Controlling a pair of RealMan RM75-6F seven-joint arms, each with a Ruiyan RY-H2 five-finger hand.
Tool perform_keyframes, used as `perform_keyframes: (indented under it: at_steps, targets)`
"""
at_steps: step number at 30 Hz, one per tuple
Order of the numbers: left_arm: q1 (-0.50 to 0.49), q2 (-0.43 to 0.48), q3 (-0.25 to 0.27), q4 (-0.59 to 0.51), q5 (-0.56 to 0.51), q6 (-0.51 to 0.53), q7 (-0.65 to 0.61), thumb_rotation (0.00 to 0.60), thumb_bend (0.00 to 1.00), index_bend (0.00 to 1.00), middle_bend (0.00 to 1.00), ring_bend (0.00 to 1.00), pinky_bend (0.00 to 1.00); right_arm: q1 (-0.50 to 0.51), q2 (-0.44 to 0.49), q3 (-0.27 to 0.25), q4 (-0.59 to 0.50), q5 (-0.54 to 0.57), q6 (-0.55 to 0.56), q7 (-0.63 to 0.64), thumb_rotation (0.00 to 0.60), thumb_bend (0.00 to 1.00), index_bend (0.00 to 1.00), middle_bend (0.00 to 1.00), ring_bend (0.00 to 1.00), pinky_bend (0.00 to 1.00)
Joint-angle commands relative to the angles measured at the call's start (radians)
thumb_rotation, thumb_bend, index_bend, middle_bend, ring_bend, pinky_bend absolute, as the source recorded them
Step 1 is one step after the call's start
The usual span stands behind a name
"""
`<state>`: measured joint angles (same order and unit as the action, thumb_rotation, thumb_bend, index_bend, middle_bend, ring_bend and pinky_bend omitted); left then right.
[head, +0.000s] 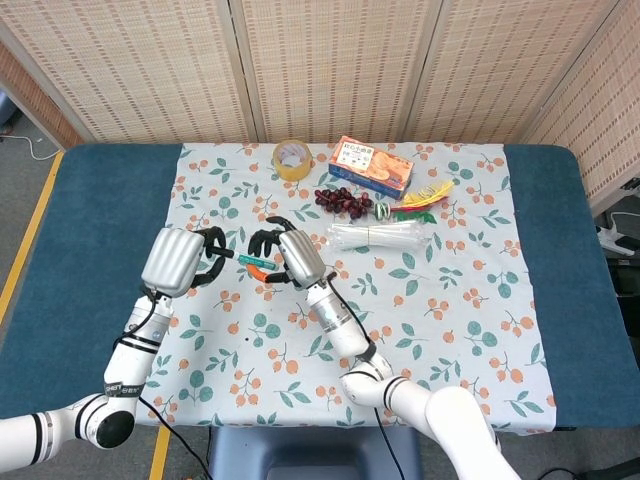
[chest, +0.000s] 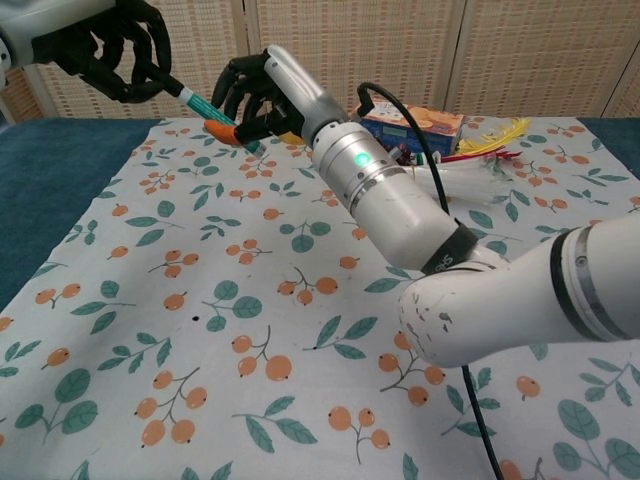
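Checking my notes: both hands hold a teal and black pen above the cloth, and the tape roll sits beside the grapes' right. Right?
Not quite. In the head view the tape roll sits left of the grapes; both hands, left hand and right hand, do hold the pen.
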<state>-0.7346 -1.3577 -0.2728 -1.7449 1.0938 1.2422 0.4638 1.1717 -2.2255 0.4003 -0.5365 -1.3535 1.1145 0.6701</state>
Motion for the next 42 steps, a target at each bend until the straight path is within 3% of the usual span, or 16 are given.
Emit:
perform_keyframes:
  at_steps: [1, 13, 25, 34, 42]
  targets:
    - [0.001, -0.003, 0.005, 0.007, 0.009, 0.004, 0.010, 0.600, 0.74, 0.77, 0.86, 0.80, 1.00, -0.001, 0.001, 0.000, -0.002, 0.001, -0.001, -0.001, 0.600, 0.36, 0.93, 0.85, 0.57, 0.18]
    - [0.011, -0.006, 0.007, 0.038, 0.073, 0.031, -0.008, 0.600, 0.82, 0.80, 0.93, 0.81, 1.00, -0.013, 0.006, -0.001, -0.010, 0.001, 0.006, -0.003, 0.600, 0.36, 0.93, 0.85, 0.57, 0.18]
    - [0.029, 0.012, -0.009, 0.026, 0.081, 0.039, -0.055, 0.600, 0.83, 0.81, 0.93, 0.82, 1.00, -0.030, 0.010, -0.020, -0.015, -0.009, 0.001, -0.011, 0.600, 0.36, 0.93, 0.85, 0.57, 0.18]
    - [0.083, 0.085, 0.033, 0.006, 0.047, -0.033, -0.168, 0.600, 0.75, 0.79, 0.90, 0.81, 1.00, -0.140, 0.122, -0.144, -0.113, -0.071, -0.015, -0.094, 0.600, 0.36, 0.93, 0.85, 0.57, 0.18]
    - [0.104, 0.018, 0.111, 0.051, 0.032, -0.080, -0.144, 0.600, 0.67, 0.74, 0.82, 0.78, 0.94, -0.218, 0.271, -0.218, -0.329, -0.097, -0.046, -0.222, 0.600, 0.36, 0.93, 0.85, 0.57, 0.18]
